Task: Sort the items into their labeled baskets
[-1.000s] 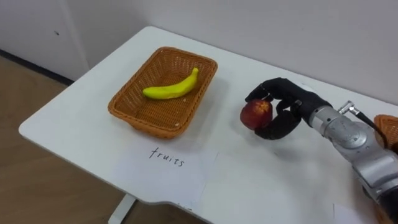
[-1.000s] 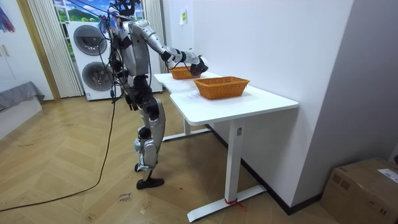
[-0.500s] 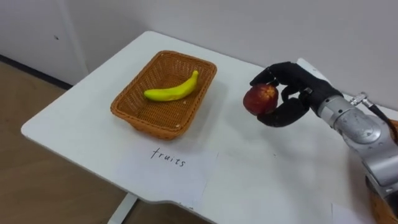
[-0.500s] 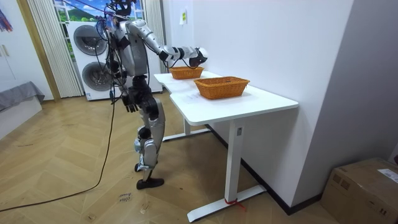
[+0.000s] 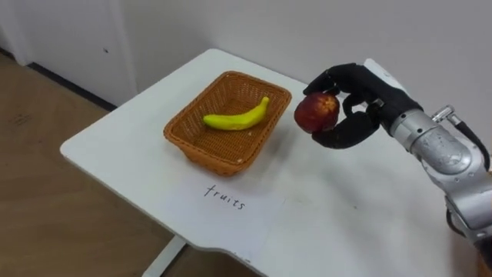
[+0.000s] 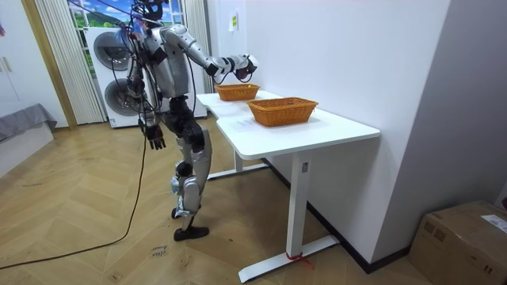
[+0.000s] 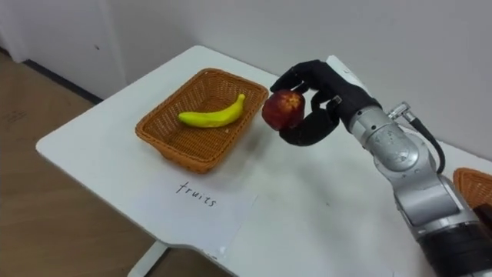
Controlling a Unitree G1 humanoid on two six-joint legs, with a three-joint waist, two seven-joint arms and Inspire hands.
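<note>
White rectangular table (image 5: 346,219) is stretching out before me, with a pale wall running behind it. I am standing at its edge and reaching my right hand (image 5: 370,96) out over it. That black hand is curling round a round red apple (image 5: 316,112), thumb underneath and fingers wrapping over the top and far side, so the fruit is sitting in the air, clear of the tabletop.

My landmark is the oblong orange-brown wicker basket (image 5: 215,154). The apple is hovering just beside its right rim, a little above rim height and not yet over the opening. A curved yellow banana (image 5: 238,118) is lying inside that basket. Just in front of the basket, a white paper sheet with handwriting (image 5: 234,219) is lying flat on the table. Well to the right of the basket, a second orange-brown basket (image 7: 473,185) is showing. My left hand (image 6: 155,138) is hanging down at my side, far from the basket; it is spread open.

I am judging the apple to be firm, smooth-skinned and fairly weighty, so it could be slipping or rolling out of a slack hold. Wrapping it round its widest part, as now, is looking right. I am expecting it to bruise easily, so lowering it in beside the banana is looking wiser than dropping it.
</note>
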